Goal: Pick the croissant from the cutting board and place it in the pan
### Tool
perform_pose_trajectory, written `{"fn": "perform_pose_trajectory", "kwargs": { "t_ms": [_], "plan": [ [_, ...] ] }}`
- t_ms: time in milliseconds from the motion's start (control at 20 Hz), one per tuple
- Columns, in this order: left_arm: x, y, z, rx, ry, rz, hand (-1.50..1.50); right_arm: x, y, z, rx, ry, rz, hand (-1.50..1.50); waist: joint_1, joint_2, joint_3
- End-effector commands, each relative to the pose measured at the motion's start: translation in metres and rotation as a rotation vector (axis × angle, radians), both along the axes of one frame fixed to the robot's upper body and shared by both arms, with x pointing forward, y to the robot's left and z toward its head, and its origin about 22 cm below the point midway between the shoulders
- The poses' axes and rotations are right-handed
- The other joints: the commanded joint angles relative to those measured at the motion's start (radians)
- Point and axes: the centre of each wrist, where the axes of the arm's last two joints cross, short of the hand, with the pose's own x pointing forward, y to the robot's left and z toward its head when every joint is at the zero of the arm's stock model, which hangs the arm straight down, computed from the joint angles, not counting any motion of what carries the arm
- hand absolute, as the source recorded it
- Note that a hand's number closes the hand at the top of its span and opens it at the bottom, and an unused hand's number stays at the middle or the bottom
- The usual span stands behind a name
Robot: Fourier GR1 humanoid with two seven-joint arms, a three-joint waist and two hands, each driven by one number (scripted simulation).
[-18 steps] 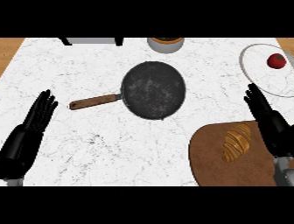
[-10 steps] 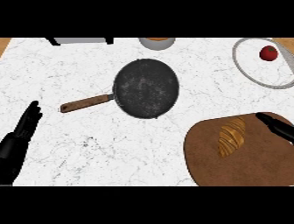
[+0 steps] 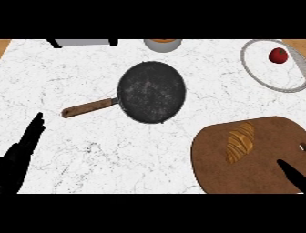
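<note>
Well left of the cutting board [image 3: 216, 170], the left hand [image 3: 16, 161] lies with fingers straight, holding nothing. Over the board's near right corner, the right hand [image 3: 297, 176] shows straight fingers, also holding nothing. The croissant [image 3: 240, 141] lies on the board's left half. Beyond the board, leftward, sits the pan [image 3: 151, 92]; straight beyond, a plate [image 3: 268, 76] bears an apple [image 3: 278, 55].

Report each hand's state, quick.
Left hand: open, fingers straight, holding nothing.
Right hand: open, straight fingers over the round brown wooden cutting board, holding nothing.
</note>
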Motion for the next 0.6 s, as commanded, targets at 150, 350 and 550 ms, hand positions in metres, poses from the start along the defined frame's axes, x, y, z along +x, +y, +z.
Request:
{"fn": "perform_pose_trajectory", "kwargs": {
  "t_ms": [150,350,550],
  "plan": [
    [0.006,-0.013,0.009,0.002,0.021,-0.035,0.0,-0.039,0.019,0.02,0.034,0.239,0.108,-1.5,0.052,0.005,-0.002],
    [0.01,-0.023,0.003,0.013,0.022,-0.057,0.0,-0.011,0.011,0.074,0.052,0.315,0.226,-1.5,0.067,0.008,0.0],
    [0.022,-0.02,0.004,0.013,-0.003,-0.05,0.0,0.01,0.032,0.118,0.102,0.379,0.308,-1.5,0.064,0.006,0.002]
  ]
}}
